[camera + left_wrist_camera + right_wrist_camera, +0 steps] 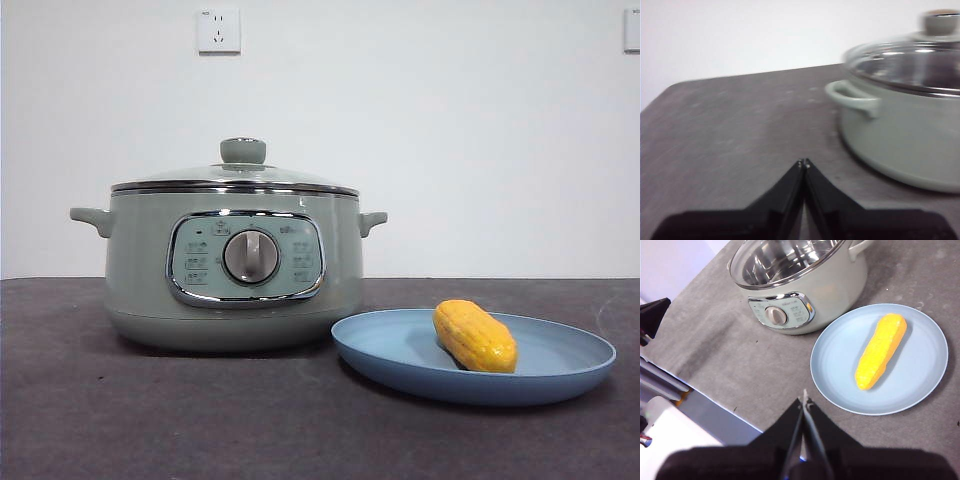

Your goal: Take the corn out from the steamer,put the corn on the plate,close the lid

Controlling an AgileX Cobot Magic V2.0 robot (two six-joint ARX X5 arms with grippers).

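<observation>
1. The left end effector (803, 163) hangs low over the bare dark-grey desk (200, 420), to the side of the steamer (235, 265), with its two black jaws pressed together tip to tip and nothing between them. It does not show in the front view.
2. The steamer stands on the desk at the left of the front view, its control panel and silver dial (251, 257) facing the camera and a small handle sticking out on each side.
3. The lid (236, 176) sits on the steamer, its chrome rim resting level on the pot's edge and its pale-green knob on top.
4. The plate (400, 345) lies flat on the desk just to the right of the steamer, its near-left rim close to the pot's base.
5. The corn (474, 336) lies on its side on the plate, at about the plate's middle in the front view.
6. The right end effector (804, 401) is high above the desk near the plate's edge, its jaws closed against each other and empty. It too is outside the front view.
7. A white wall socket (218, 31) sits on the wall behind the steamer.
</observation>
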